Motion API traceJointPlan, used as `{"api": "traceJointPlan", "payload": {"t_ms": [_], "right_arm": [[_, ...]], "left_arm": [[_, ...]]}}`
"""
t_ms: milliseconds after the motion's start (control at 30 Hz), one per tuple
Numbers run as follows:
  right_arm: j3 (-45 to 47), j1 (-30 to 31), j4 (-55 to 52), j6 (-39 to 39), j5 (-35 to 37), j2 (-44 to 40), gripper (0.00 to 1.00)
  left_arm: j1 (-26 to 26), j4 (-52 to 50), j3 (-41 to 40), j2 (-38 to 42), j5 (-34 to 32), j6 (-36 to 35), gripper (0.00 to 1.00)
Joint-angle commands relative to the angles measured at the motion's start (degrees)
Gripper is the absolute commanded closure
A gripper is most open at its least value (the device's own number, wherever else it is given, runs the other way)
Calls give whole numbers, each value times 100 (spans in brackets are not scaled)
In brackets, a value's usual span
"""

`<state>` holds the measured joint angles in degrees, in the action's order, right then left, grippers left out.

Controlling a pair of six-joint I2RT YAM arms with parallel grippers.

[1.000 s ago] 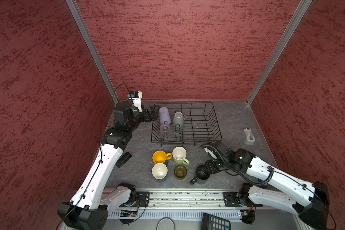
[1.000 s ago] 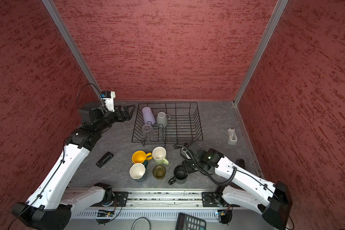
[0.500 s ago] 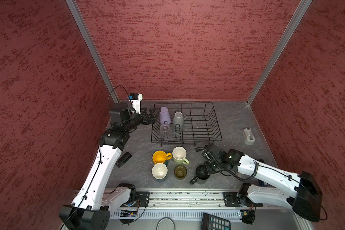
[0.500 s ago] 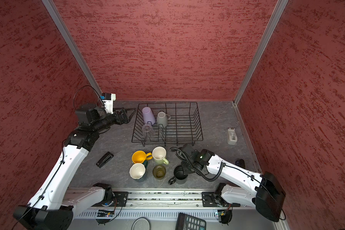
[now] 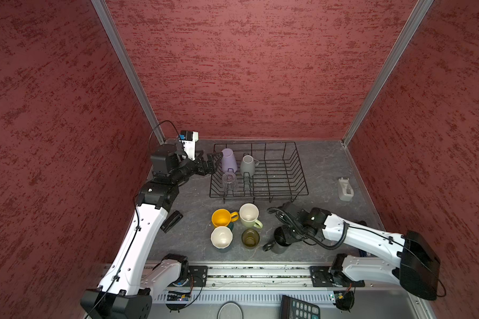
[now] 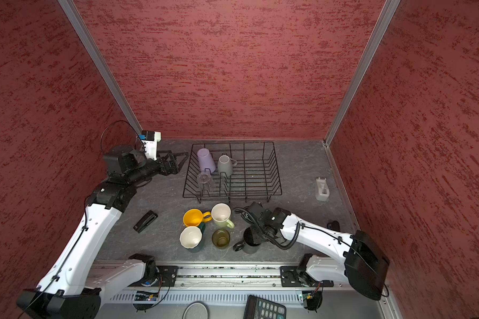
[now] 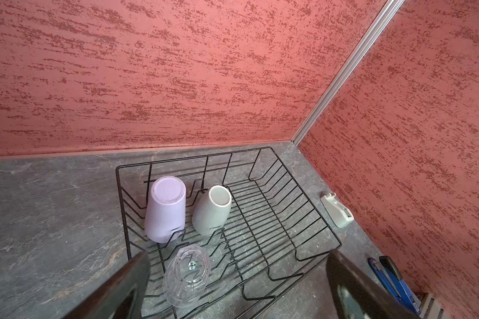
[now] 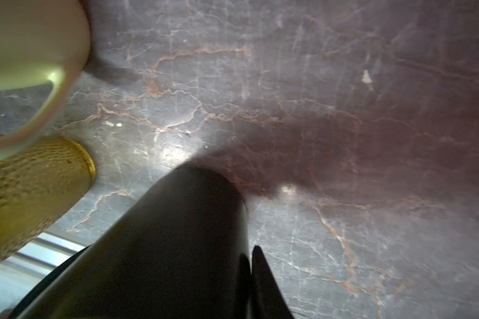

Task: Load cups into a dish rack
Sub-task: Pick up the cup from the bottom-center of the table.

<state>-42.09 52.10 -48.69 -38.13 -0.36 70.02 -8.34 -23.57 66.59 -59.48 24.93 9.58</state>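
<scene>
My right fingers (image 8: 263, 284) clamped on black mug (image 5: 282, 248) wall; I want straight lift, clear of olive glass (image 5: 250, 238); left fingers (image 7: 116, 290) apart, empty, beside dish rack (image 5: 277, 176).

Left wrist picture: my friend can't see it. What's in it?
A black wire dish rack holds, bottom-up, a lilac tumbler, a grey mug and a clear glass. The left gripper stands open in front.

**Odds and ends on the grey tabletop**

A black stapler (image 5: 171, 221) lies on the veined grey tabletop (image 5: 194, 198) toward the left. A pale grey tape dispenser (image 5: 345, 189) stands well apart from it, by the right wall. In front of the metal rail (image 5: 257, 272) sit a dark calculator (image 5: 299, 308) and a round grey disc (image 5: 229, 310). Mottled red walls (image 5: 246, 69) enclose three sides.
</scene>
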Motion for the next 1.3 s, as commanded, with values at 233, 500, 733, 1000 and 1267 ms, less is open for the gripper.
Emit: {"api": "traceJointPlan", "payload": {"t_ms": [233,500,733,1000,1267], "right_arm": [[-613,19,-896,-259,643,-432,100],[-1917,-194,-1714,-113,931,-949,100],[-2081,-1138,-44,393,-190,-1162,100],[-2086,-2535,2010,732,-1979,-659,100],[-2047,-3366,3660,324,-3545,204,100]], "left_arm": [[8,254,-253,176,-259,-143,0],[-293,388,-480,323,-432,-433,0],[-841,823,-796,470,-212,-1050,0],[-1405,2414,-1837,774,294,-1745,0],[-1460,3687,-2508,384,1064,-2468,0]]}}
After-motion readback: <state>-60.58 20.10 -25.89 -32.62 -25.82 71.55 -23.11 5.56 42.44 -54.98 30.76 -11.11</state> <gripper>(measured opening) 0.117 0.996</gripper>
